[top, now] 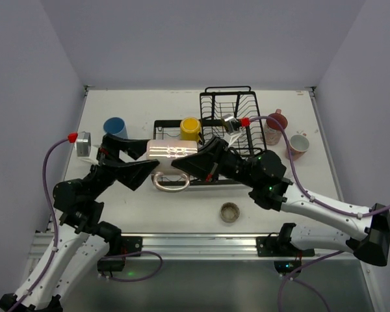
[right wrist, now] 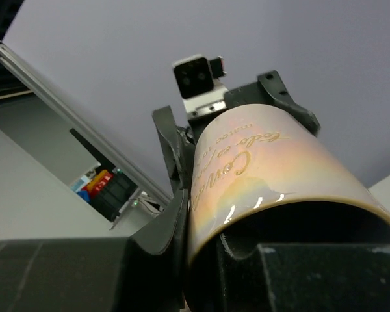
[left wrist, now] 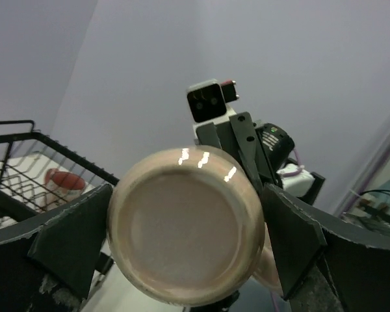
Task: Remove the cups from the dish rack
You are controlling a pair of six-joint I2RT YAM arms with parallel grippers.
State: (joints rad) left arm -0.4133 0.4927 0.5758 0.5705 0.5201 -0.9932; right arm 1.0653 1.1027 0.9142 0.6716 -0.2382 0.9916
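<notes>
Top external view: a pale pink mug point(top: 171, 151) hangs on its side over the flat tray of the dish rack point(top: 211, 94), above the surface point(top: 182, 208). The left tool point(left wrist: 185, 237) is open around its base; the right tool point(top: 190, 162) seems closed on its rim.

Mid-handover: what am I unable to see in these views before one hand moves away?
Top view: the left hand, mug and right hand cover part of the flat tray of the rack; anything lying under them is hidden.
Left wrist: the mug's base fills the middle of the frame, hiding the table below.
Right wrist: both fingers of the right hand show, closed on the mug's rim; the lettering curves away, unreadable.
</notes>
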